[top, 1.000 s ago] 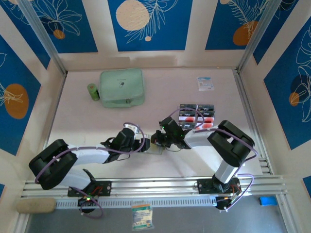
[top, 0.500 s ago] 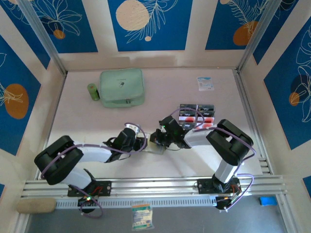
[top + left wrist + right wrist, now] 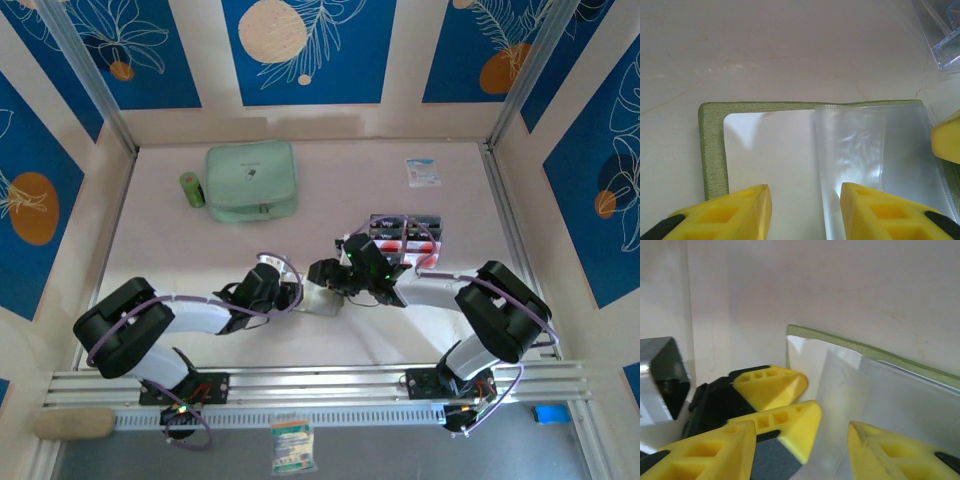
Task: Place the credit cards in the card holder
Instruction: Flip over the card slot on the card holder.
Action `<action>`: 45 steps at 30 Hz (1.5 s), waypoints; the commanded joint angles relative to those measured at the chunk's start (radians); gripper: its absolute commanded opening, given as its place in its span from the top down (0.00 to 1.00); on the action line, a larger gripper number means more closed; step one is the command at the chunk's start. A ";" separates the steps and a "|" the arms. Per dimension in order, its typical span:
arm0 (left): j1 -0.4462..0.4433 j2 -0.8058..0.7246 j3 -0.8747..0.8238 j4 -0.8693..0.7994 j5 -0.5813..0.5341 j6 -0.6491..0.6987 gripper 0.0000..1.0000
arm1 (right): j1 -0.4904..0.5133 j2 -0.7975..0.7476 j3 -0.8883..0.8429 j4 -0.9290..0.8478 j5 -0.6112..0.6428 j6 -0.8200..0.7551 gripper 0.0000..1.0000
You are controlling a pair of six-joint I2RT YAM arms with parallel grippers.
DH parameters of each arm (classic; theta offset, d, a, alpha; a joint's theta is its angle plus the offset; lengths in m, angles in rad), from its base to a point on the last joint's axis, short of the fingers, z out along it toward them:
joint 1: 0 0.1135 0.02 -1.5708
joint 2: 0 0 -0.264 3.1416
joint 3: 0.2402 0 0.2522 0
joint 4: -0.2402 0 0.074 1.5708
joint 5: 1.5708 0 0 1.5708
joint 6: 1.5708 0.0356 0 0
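Quick look at this one. The card holder [image 3: 318, 300] is lying open and flat on the worktop [image 3: 200, 260], just below the centre of the overhead frame, with its long axis running left to right. The left end effector [image 3: 805, 192] is parked over its left part, jaws partly apart and a clear sleeve showing between them. I honestly can't tell if the tips are pressing on it or just hovering. The right end effector [image 3: 802, 430] comes in from the other side, about half open with nothing in it. The credit cards [image 3: 408, 236] sit in a neat block up and to the right of the holder. My guess is the right arm goes for a card, since it's clearly the closer one.
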 commanded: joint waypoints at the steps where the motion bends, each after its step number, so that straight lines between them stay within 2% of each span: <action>1: -0.009 0.076 -0.029 -0.119 0.059 -0.022 0.57 | -0.002 0.030 -0.010 -0.015 -0.001 -0.011 0.48; 11: -0.011 0.052 -0.038 -0.120 0.056 -0.024 0.56 | 0.010 0.134 0.062 0.004 -0.032 -0.015 0.49; 22: -0.011 0.008 -0.046 -0.129 0.051 -0.027 0.51 | 0.020 0.149 0.116 -0.025 -0.057 -0.031 0.51; 27: -0.010 -0.065 -0.049 -0.163 0.039 -0.031 0.39 | 0.028 0.120 0.136 -0.066 -0.047 -0.042 0.51; 35: -0.008 -0.344 -0.052 -0.332 -0.052 -0.043 0.00 | 0.050 0.086 0.159 -0.112 -0.032 -0.026 0.48; 45: 0.026 -0.678 -0.077 -0.537 -0.148 -0.076 0.00 | 0.091 0.138 0.218 -0.104 -0.039 0.010 0.44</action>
